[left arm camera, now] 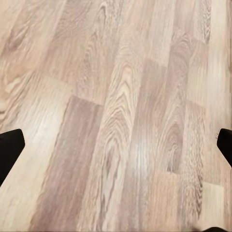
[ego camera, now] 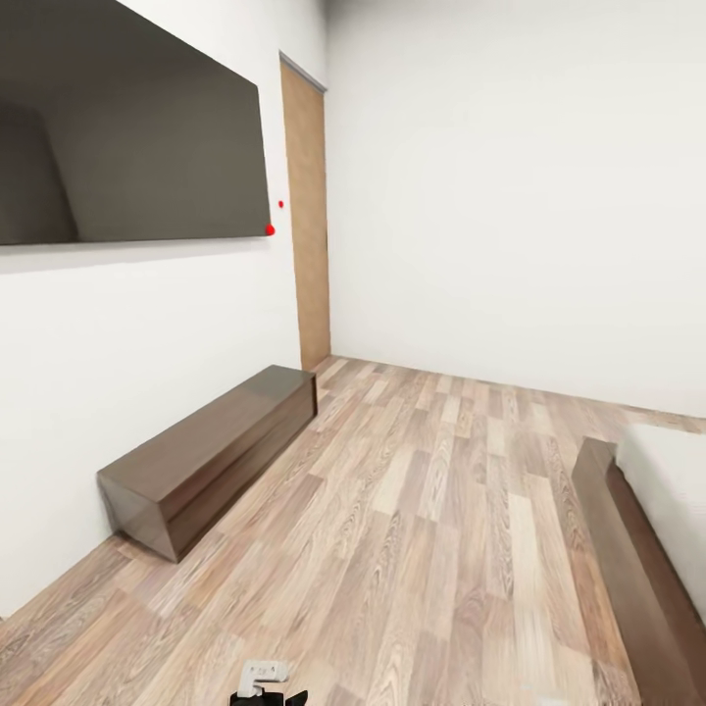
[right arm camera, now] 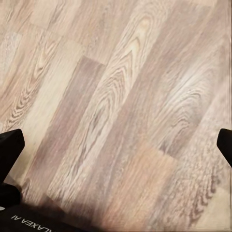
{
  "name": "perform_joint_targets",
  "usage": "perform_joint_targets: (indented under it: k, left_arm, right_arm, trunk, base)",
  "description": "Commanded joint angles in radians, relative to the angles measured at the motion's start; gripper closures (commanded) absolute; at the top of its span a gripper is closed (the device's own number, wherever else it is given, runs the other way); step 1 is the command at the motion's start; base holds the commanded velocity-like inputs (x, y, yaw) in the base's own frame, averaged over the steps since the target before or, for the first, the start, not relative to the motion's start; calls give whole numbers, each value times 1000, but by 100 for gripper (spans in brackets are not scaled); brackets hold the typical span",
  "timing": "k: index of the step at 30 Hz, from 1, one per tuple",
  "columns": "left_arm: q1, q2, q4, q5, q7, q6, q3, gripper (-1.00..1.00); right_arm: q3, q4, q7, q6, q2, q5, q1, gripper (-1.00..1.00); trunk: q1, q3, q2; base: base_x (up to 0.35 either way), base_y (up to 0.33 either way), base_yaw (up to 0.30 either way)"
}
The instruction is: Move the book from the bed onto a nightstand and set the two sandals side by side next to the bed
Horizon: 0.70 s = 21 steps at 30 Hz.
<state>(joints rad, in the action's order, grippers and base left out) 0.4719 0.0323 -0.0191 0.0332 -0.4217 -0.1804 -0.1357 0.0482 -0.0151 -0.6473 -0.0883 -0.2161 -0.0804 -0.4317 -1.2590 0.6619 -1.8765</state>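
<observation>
Ahead of the robot, the head view takes in a corner of the bedroom: white walls, a light brown wood-plank floor (ego camera: pixel 431 549), and a brown door (ego camera: pixel 306 216) set in the far corner. A large dark screen (ego camera: pixel 127 127) hangs on the left-hand wall, with a long, low dark brown cabinet (ego camera: pixel 211 453) on the floor beneath it, against that wall. At the right edge lies the bed (ego camera: pixel 628 549), its dark brown frame running toward the camera and a strip of pale mattress above it; it sits well off to the right of both pincers.

The left gripper (left arm camera: pixel 116 145) points down at bare planks. Its two dark fingertips (left arm camera: pixel 9 150) show at opposite edges of the left wrist view, spread wide with nothing between them but floor. The right gripper (right arm camera: pixel 116 145) is likewise spread wide over bare planks, its fingertips (right arm camera: pixel 10 150) at the edges of the right wrist view and holding nothing. A dark part of the robot with white lettering crosses one corner of that view. A small piece of the robot's body (ego camera: pixel 267 681) shows at the bottom of the head view.
</observation>
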Motion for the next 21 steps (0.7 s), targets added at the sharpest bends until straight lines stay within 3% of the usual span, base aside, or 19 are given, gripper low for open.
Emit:
perform_joint_targets:
  k: [1, 21]
  left_arm:
    - [1, 0, 1, 4, -3, -2, -7, -100]
    - [1, 0, 1, 4, -3, -2, -7, -100]
  right_arm:
    - [4, -2, -4, 0, 0, -4, -1, -100]
    - [4, -2, -3, 0, 0, -3, -1, -100]
  trunk:
    - [0, 0, 0]
    - [0, -9, 0]
  base:
    - [0, 0, -282]
    - [0, 0, -290]
